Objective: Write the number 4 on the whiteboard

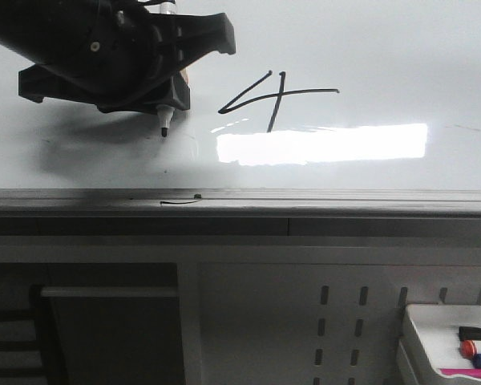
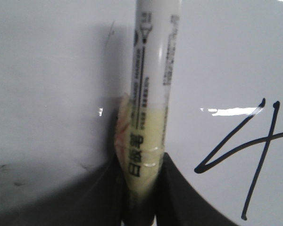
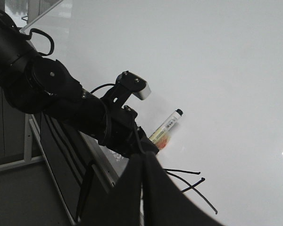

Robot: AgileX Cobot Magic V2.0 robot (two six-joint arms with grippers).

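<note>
Glossy white whiteboard (image 1: 369, 48), reflective, faintly smudged, edged along the near side by a grey metal rail (image 1: 345, 200). Thin black marker strokes forming the number 4 (image 1: 276, 98), slanted and open-topped, long crossbar, just beside a bright glare patch. Left gripper (image 1: 170, 84), matte black, clenched on a white cylindrical marker (image 1: 165, 108); black tip close to the board, contact not determinable. Yellowish tape around the marker barrel in the left wrist view; print blurred, partly legible. Short black squiggle (image 1: 180, 202) on the rail. Tray of coloured markers (image 1: 449, 345) cut off at the frame corner. Right gripper (image 3: 146, 188): dark, close, blurred; state cannot be told.
</note>
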